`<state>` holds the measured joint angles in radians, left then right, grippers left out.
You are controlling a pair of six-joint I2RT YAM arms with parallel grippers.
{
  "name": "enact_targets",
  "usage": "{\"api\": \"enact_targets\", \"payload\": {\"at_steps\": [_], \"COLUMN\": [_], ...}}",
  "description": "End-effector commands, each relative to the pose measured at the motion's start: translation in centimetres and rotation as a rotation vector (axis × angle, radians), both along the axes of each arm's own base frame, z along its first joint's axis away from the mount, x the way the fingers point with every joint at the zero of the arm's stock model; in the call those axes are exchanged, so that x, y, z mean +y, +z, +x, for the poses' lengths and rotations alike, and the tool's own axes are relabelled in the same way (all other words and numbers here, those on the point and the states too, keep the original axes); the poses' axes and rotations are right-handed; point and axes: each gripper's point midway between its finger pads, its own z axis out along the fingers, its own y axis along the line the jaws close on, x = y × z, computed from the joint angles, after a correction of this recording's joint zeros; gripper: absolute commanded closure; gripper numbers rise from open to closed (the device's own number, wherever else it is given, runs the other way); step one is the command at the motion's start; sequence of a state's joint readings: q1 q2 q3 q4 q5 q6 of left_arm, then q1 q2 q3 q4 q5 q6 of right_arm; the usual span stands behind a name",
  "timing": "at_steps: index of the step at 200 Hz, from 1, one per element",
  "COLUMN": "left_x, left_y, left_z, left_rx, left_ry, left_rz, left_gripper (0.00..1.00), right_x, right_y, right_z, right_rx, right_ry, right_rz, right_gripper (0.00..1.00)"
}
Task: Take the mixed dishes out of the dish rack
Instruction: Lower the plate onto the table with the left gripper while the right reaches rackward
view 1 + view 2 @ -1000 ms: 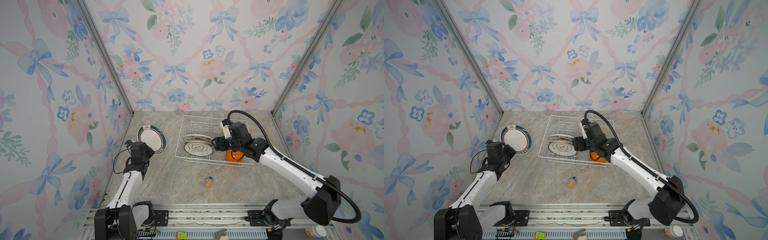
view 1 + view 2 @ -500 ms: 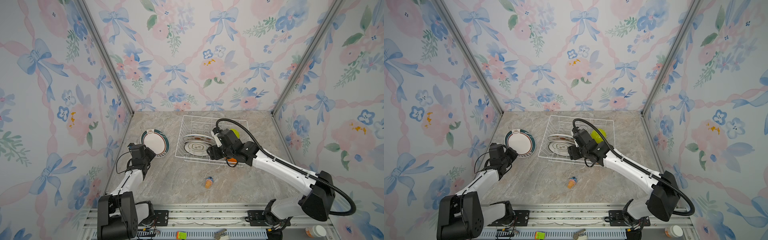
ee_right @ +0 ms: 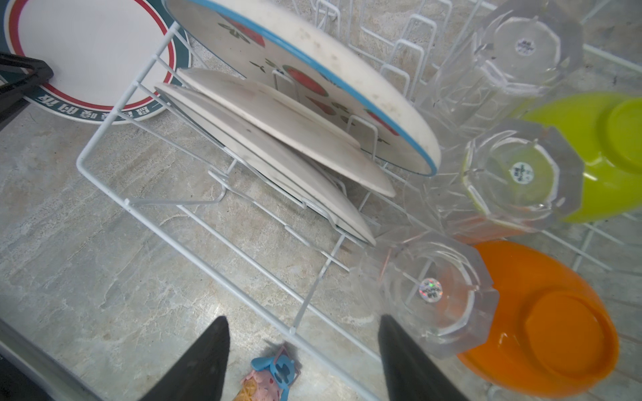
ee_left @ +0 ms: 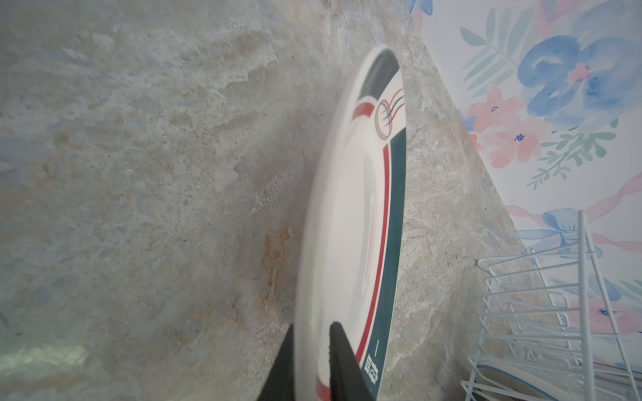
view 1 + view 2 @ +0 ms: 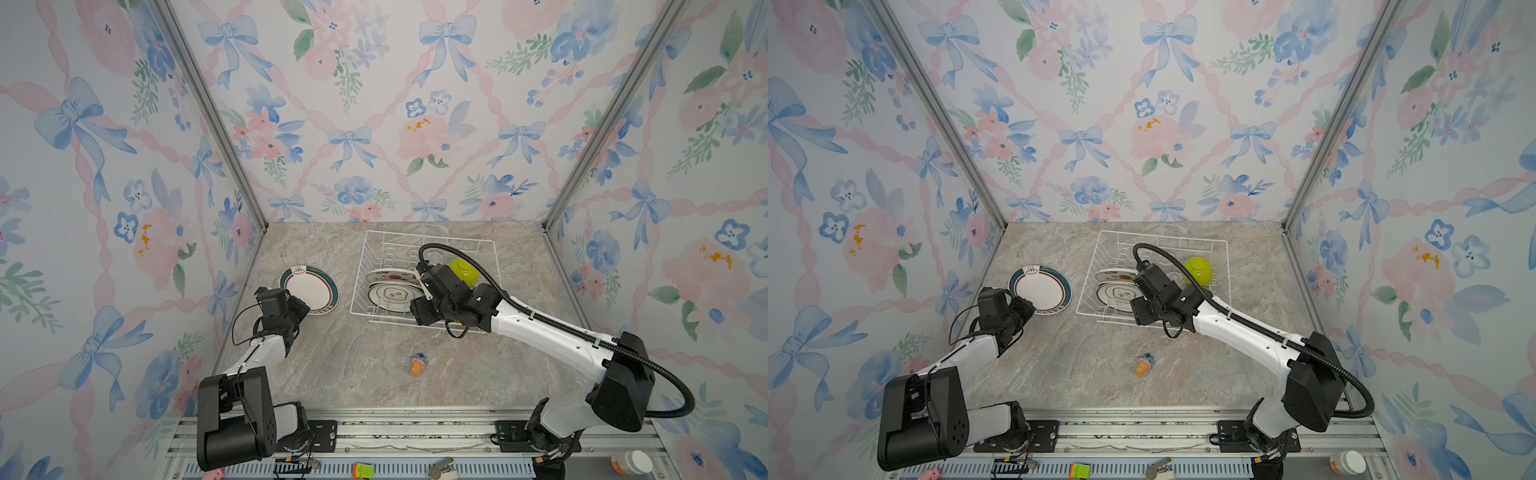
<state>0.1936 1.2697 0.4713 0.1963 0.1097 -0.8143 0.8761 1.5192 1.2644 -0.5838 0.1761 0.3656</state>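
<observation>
The white wire dish rack [image 5: 428,235] [image 5: 1163,235] [image 3: 208,267] holds a watermelon plate [image 3: 312,69] [image 5: 388,275], white plates [image 3: 278,139] [image 5: 392,295], three upturned clear glasses [image 3: 434,288] [image 3: 517,173] [image 3: 524,45], a lime-green bowl [image 3: 608,145] [image 5: 465,268] [image 5: 1199,268] and an orange bowl [image 3: 542,312]. My right gripper [image 3: 304,317] [image 5: 419,316] [image 5: 1140,313] hangs open over the rack's front rim beside the nearest glass, holding nothing. A green-and-red-rimmed plate [image 5: 309,289] [image 5: 1040,289] [image 4: 351,208] is held tilted over the table left of the rack. My left gripper [image 4: 312,324] [image 5: 305,309] straddles its near rim, jaws slightly parted.
A small orange-and-blue toy [image 5: 417,365] [image 5: 1145,365] [image 3: 271,378] lies on the marble table in front of the rack. Flowered walls close in the left, back and right. A pill bottle [image 5: 629,461] sits on the front rail at the right.
The left arm lowered the rimmed plate toward the table and its jaws have eased apart. The right gripper moved from over the orange bowl to the rack's front rim, uncovering the lime-green bowl.
</observation>
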Motion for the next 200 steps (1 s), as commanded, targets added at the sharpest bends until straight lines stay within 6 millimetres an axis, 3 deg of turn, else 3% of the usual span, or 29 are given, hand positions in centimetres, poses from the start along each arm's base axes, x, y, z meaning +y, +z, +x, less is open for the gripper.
{"api": "enact_targets", "payload": {"at_steps": [1, 16, 33, 70, 84, 93, 151, 192, 200], "left_x": [0.2, 0.0, -0.2, -0.3, -0.3, -0.3, -0.1, -1.7, -2.3], "left_y": [-0.6, -1.0, -1.4, -1.8, -1.7, -1.8, -1.2, 0.7, 1.2], "left_z": [0.0, -0.1, -0.1, -0.3, -0.3, -0.5, -1.3, -1.5, -1.5], "left_rx": [0.002, 0.012, 0.024, 0.035, 0.033, 0.035, 0.057, 0.031, 0.019], "left_ry": [-0.007, -0.014, -0.024, -0.03, -0.031, -0.031, -0.004, -0.024, -0.038], "left_rz": [0.012, 0.007, -0.003, -0.007, -0.003, -0.001, 0.01, 0.038, 0.042], "left_gripper": [0.76, 0.74, 0.59, 0.42, 0.23, 0.03, 0.02, 0.02, 0.02], "right_x": [0.1, 0.2, 0.4, 0.1, -0.2, -0.3, 0.8, 1.8, 2.1], "right_y": [0.5, 0.6, 0.6, 0.6, 0.7, 0.8, 1.2, 1.2, 0.2], "right_z": [0.1, 0.3, 0.5, 0.8, 1.0, 1.0, 1.4, 2.0, 2.4], "right_rx": [-0.019, -0.026, -0.031, -0.049, -0.052, -0.052, -0.077, -0.087, -0.074], "right_ry": [-0.006, -0.008, -0.008, 0.012, 0.018, 0.029, 0.117, 0.183, 0.187], "right_rz": [-0.035, -0.031, -0.023, -0.075, -0.116, -0.136, -0.164, -0.181, -0.199], "right_gripper": [0.31, 0.31, 0.31, 0.31, 0.31, 0.31, 0.26, 0.26, 0.26]}}
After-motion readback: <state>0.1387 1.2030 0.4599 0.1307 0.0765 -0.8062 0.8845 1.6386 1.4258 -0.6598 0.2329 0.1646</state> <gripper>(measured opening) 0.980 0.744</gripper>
